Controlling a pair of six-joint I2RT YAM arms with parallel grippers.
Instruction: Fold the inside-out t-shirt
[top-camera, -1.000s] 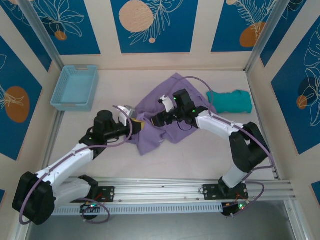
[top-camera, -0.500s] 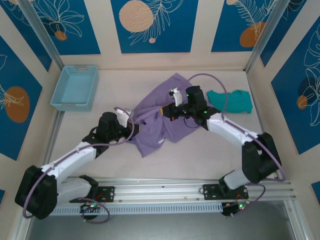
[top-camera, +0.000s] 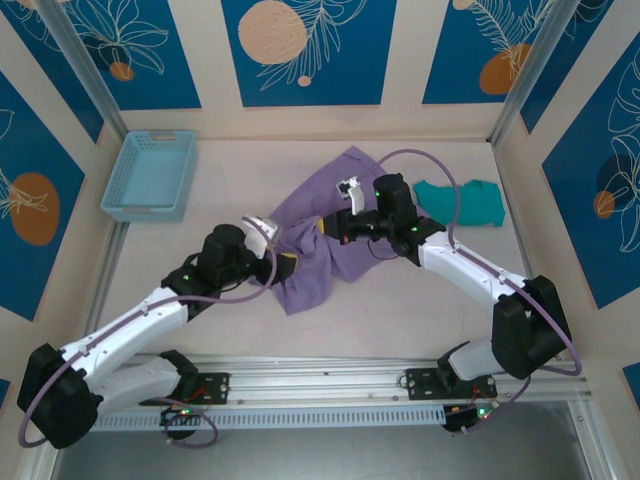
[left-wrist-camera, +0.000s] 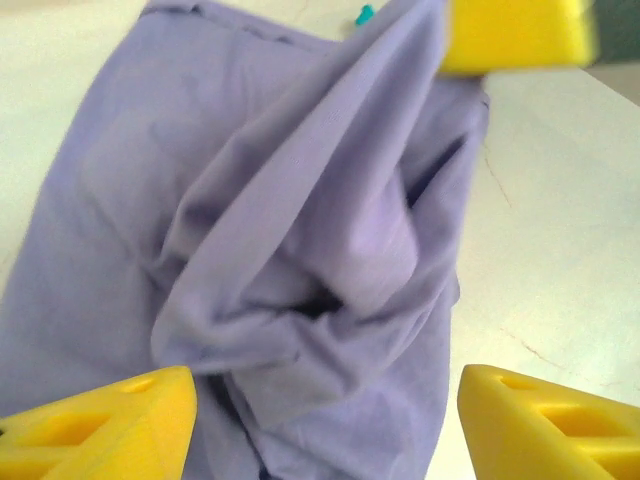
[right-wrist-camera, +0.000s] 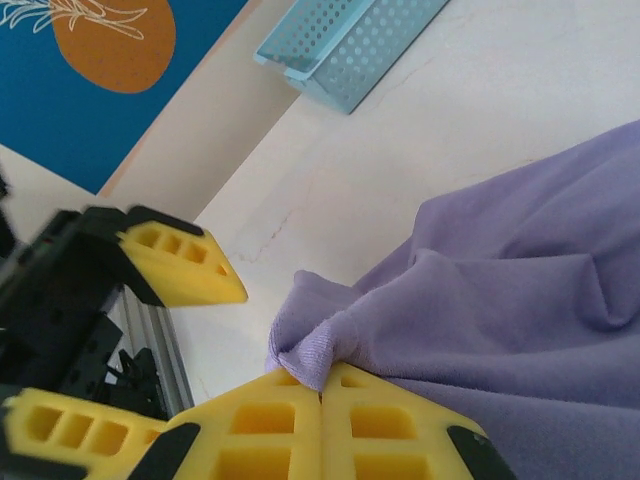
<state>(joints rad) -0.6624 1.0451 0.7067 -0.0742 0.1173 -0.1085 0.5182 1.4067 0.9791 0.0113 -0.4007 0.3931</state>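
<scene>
The inside-out t-shirt is a lavender heap, crumpled in the middle of the table. My left gripper stands open at its left edge; in the left wrist view its yellow fingers straddle the bunched cloth with nothing pinched between them. My right gripper is over the shirt's middle, shut on a small raised fold of the purple fabric. The two grippers are close together. Both left fingers show to the left of the pinched fold in the right wrist view.
A light blue basket sits at the far left of the table. A teal-green garment lies at the far right, next to the shirt. The aluminium rail runs along the near edge. Patterned walls close in three sides.
My left gripper has opened and let go of the shirt. My right gripper has moved up, and shut on a fold of it.
</scene>
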